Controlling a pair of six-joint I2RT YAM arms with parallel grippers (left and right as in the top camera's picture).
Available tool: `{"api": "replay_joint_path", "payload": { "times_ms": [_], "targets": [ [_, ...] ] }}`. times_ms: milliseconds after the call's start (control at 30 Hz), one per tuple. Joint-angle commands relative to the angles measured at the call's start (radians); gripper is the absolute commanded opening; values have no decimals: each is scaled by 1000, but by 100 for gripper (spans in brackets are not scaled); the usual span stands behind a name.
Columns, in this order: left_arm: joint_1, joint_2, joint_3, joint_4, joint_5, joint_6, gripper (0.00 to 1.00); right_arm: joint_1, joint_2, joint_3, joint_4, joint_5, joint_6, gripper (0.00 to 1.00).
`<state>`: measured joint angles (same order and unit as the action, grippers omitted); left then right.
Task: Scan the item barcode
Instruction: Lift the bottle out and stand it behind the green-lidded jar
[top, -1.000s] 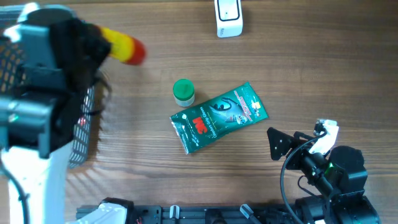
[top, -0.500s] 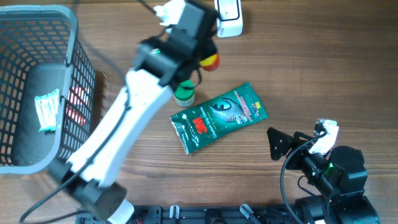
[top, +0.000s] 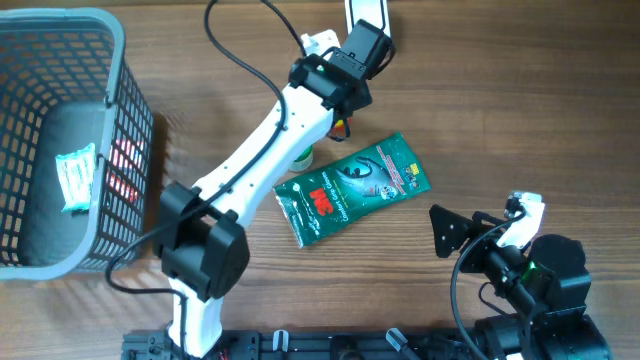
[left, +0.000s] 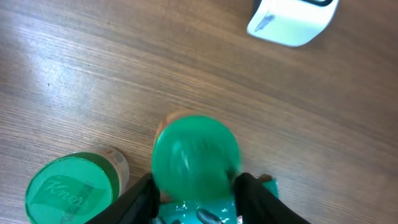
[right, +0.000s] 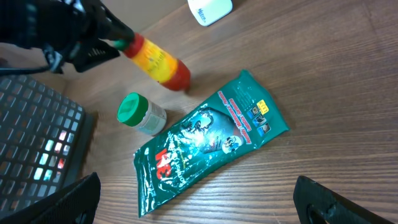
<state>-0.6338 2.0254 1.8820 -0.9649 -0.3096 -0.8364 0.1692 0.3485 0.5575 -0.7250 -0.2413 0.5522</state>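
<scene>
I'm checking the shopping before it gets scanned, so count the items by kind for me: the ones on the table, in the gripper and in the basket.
red and yellow bottle: 1
green-lidded jar: 1
green pouch: 1
small white and green packet in the basket: 1
Total: 4

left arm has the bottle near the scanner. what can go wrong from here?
1. The left gripper holds the bottle by its green cap end only, with the long body sticking out; it may slip or swivel in the grip.
2. The bottle's red end hangs close to the jar and the pouch; a low sweep could knock them.
3. No barcode shows in any view, so it may not be facing the scanner.
</scene>
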Motion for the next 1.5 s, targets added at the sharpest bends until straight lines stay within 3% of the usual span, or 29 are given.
{"api": "replay_joint_path", "payload": {
  "times_ms": [0, 333, 433, 533, 633, 833, 967, 1067, 1267, 1467],
  "targets": [
    [-6, 18, 1, -21, -21, -10, 43, 0, -5, 1, 5, 16, 5, 100],
    [-45, 19, 0, -68, -17, -10, 47, 0, -5, 1, 5, 16, 5, 100],
    [-45, 3, 3, -80, -17, -9, 55, 0, -5, 1, 5, 16, 5, 100],
    [-45, -48, 3, -102, -17, -9, 74, 0, -5, 1, 5, 16, 5, 100],
    [-43, -132, 3, -122, -33, -6, 78, 0, -5, 1, 5, 16, 5, 100],
    [-42, -331, 3, -173, -200, -5, 89, 0, -5, 1, 5, 16, 5, 100],
    [-42, -475, 3, -198, -425, -2, 99, 0, -5, 1, 5, 16, 5, 100],
    [-26, -553, 3, -210, -545, -2, 100, 0, -5, 1, 5, 16, 5, 100],
    [167, -680, 3, -275, -585, -2, 100, 0, -5, 1, 5, 16, 5, 100],
    [515, -710, 3, -365, -505, -2, 100, 0, -5, 1, 5, 16, 5, 100]
  ]
}}
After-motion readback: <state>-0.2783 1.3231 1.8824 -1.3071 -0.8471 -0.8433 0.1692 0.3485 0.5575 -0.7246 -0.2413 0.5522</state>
